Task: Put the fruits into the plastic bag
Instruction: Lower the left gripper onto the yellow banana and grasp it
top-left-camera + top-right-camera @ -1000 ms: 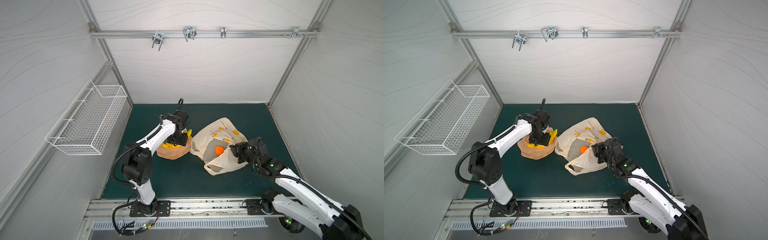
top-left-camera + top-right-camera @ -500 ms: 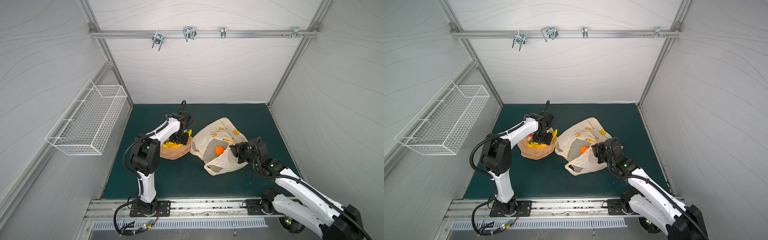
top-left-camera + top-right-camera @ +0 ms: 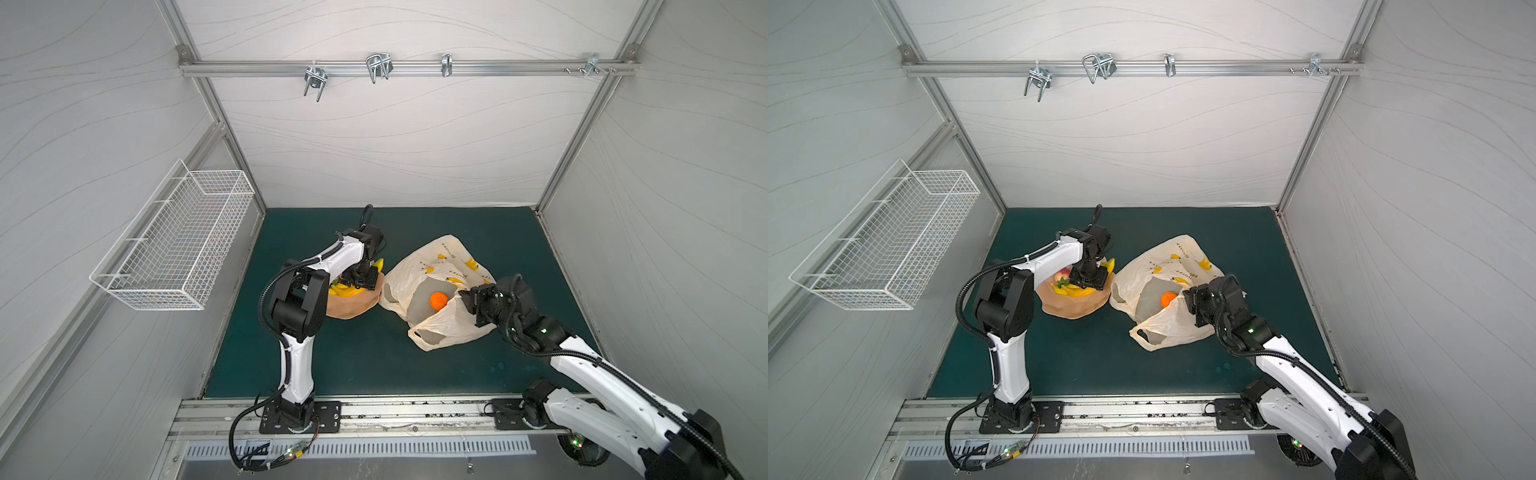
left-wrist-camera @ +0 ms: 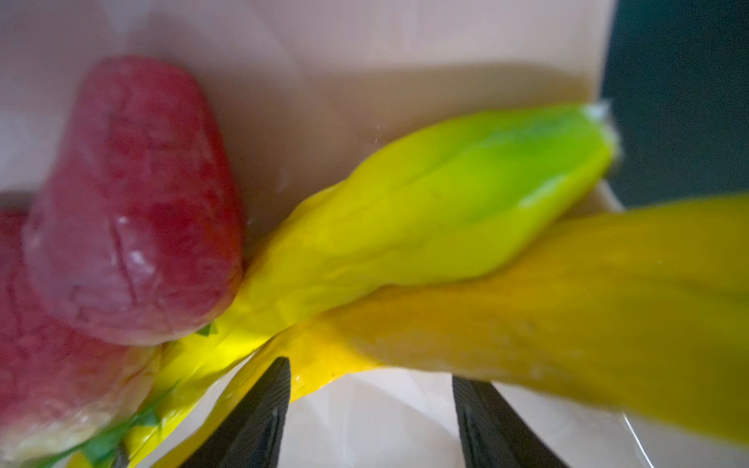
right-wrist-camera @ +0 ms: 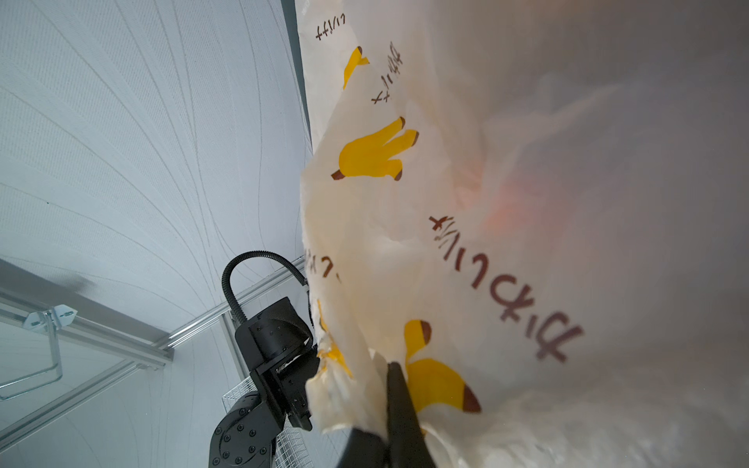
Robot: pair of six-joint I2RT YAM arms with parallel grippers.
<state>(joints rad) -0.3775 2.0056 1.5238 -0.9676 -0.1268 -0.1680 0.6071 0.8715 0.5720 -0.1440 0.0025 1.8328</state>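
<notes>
Two-armed robot at the fruit-packing bench: the left tool (image 3: pixel 360 277) hangs low over a wavy-edged peach-pink dish (image 3: pixel 351 311) on the dark green bench (image 3: pixel 374 357). Its black jaws stand apart with nothing between them. In the left wrist view, the fingertips (image 4: pixel 263 413) sit just short of a bunch of glossy yellow toy bananas (image 4: pixel 405 227), which shade to green at one end. A red toy strawberry (image 4: pixel 133 202) lies against the bunch, and a second red fruit beside it is too blurred to name.

The thin cream-coloured plastic carrier bag (image 3: pixel 440 266), printed with yellow banana bunches and dark lettering, lies on the bench just beside the dish, on its right in both top views. The right tool (image 3: pixel 467 297) is clamped tight on the bag's rim, and in the right wrist view the closed jaws pinch a fold of the film. That edge stands raised and the mouth gapes open. A small round orange toy fruit (image 3: pixel 438 300) rests inside the bag, visible through the opening. One handle loop (image 3: pixel 419 334) lies flat on the bench toward the front rail.

A white wire basket (image 3: pixel 178 245) hangs on the left wall, well apart from both arms.
</notes>
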